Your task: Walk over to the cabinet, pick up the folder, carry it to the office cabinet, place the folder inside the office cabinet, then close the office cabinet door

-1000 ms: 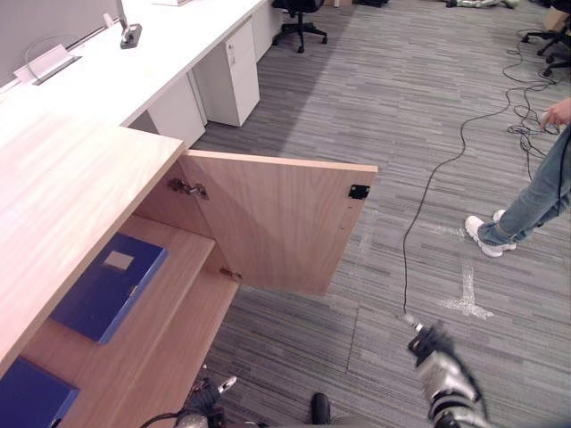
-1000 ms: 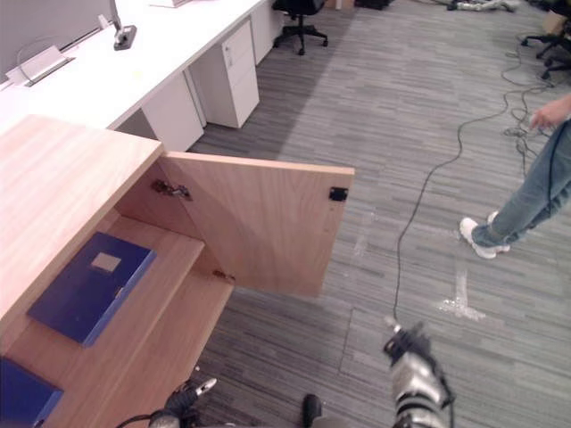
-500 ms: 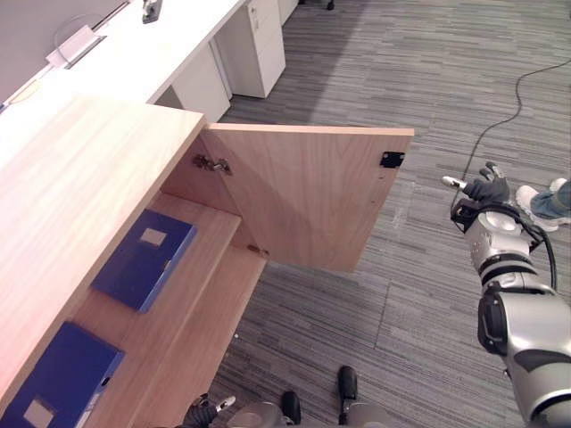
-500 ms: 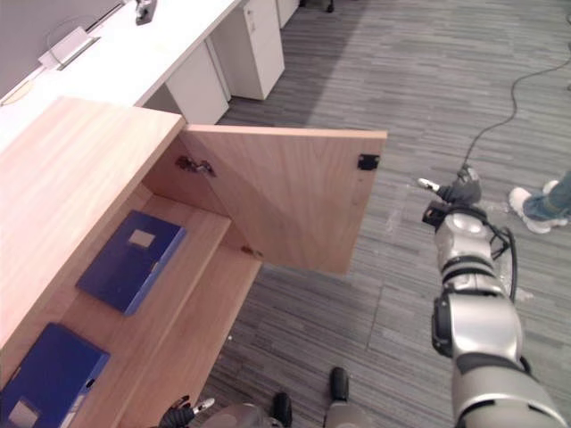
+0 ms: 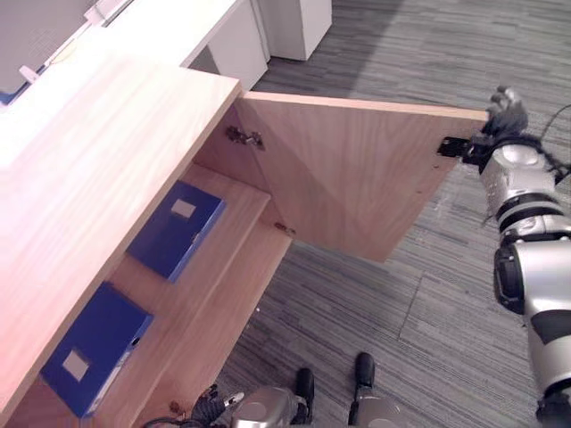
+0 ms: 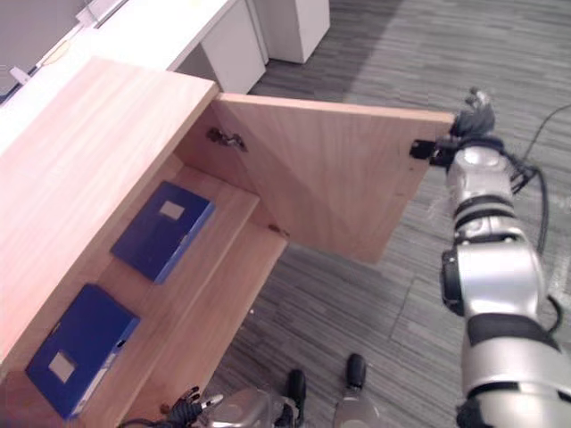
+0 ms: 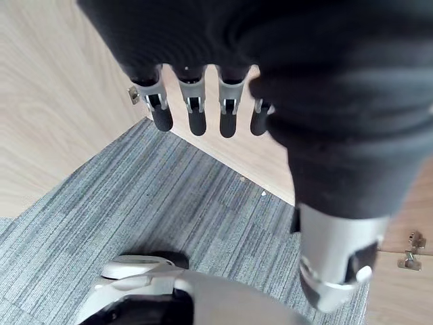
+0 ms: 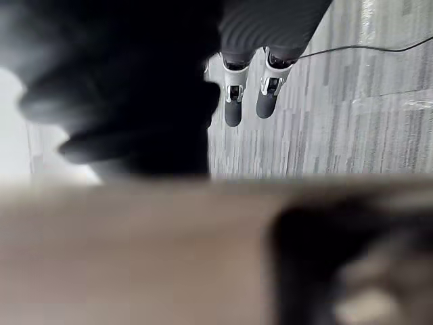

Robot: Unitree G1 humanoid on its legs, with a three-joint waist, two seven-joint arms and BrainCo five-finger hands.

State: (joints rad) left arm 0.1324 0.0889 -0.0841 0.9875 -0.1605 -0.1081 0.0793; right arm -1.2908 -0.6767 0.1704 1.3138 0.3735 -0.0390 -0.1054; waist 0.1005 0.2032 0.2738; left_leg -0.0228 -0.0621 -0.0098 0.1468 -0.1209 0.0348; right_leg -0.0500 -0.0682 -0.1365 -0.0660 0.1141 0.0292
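- Two folders already lie inside the office cabinet (image 5: 98,178), so picking up, carrying and placing look done. Only shutting the door appears to be left.
- Nearest, the left hand (image 7: 196,112) hangs low by the cabinet's foot, fingers straight and slack, holding nothing.
- On the shelf (image 5: 241,267), the nearer folder (image 5: 94,346) lies flat. It is dark blue with a pale label on its cover, and its thick edge faces the open front.
- Past it, and apart from it, the farther folder (image 5: 176,229) also lies flat, with the same blue and the same kind of label. Which of the two was carried I cannot tell.
- Beyond them, the door (image 5: 357,169) stands wide open, swung out over the grey carpet (image 5: 401,53).
- Farthest, the right hand (image 5: 504,109) is at the door's free top corner, just beside the black catch (image 5: 449,146). Its fingers reach loosely past the edge and grip nothing. Whether it touches the wood I cannot tell.
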